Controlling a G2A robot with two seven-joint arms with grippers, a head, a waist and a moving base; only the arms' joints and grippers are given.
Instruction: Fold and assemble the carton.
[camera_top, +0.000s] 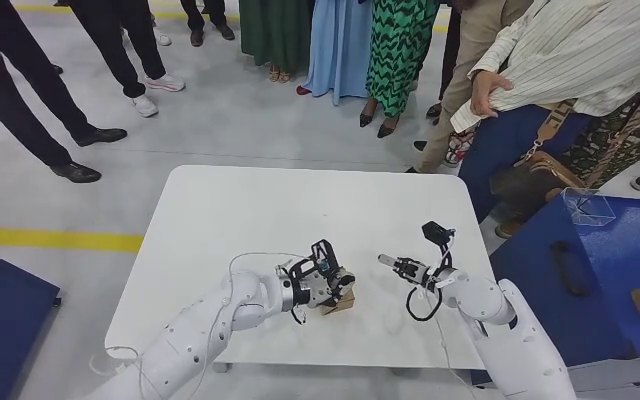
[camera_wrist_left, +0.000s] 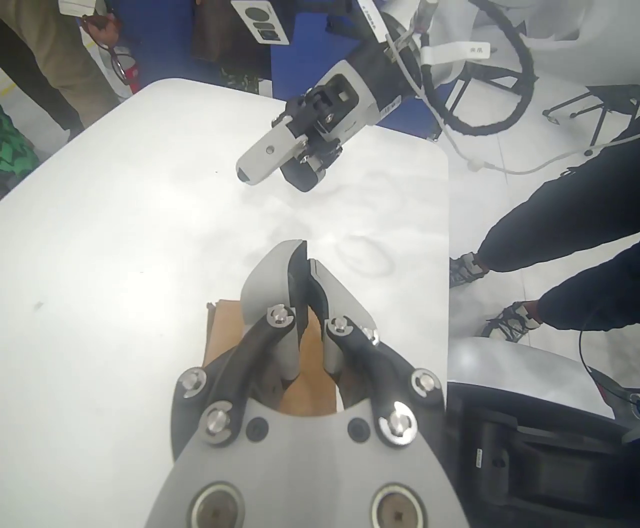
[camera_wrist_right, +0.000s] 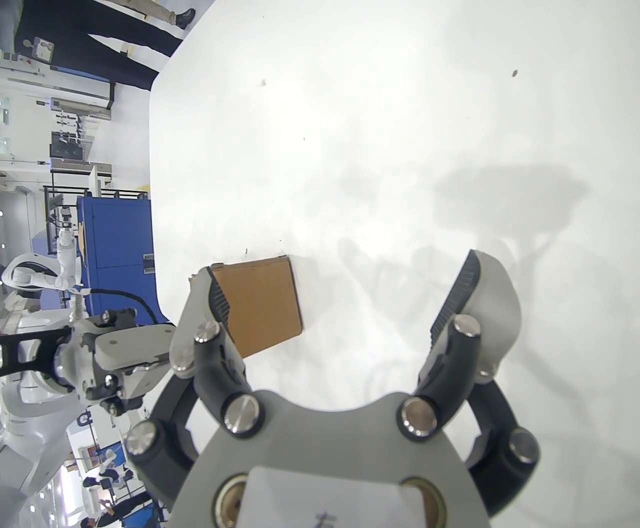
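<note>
The left hand (camera_wrist_left: 306, 262) has its fingers pressed together just over the small brown cardboard carton (camera_top: 341, 301); whether it pinches a flap, I cannot tell. The right hand (camera_wrist_right: 342, 272), wide open and empty, hangs apart at the carton's 3 o'clock. The edge of the white rounded bench (camera_top: 250, 220) is near at 6 o'clock, and much surface lies toward 12.

The small brown cardboard carton (camera_wrist_right: 262, 305) is matt raw paperboard with a slightly fibrous face. The white rounded-corner table (camera_wrist_right: 400, 125) under it is smooth with a faint satin sheen, marked by a few small dark specks. The right gripper (camera_wrist_right: 342, 270) has matt grey plastic fingers (camera_wrist_right: 495, 295), black ribbed rubbery pads (camera_wrist_right: 452, 295) and glossy metal pins (camera_wrist_right: 242, 412). The left gripper (camera_wrist_left: 306, 252) looks the same, with semi-glossy black links (camera_wrist_left: 260, 345).
</note>
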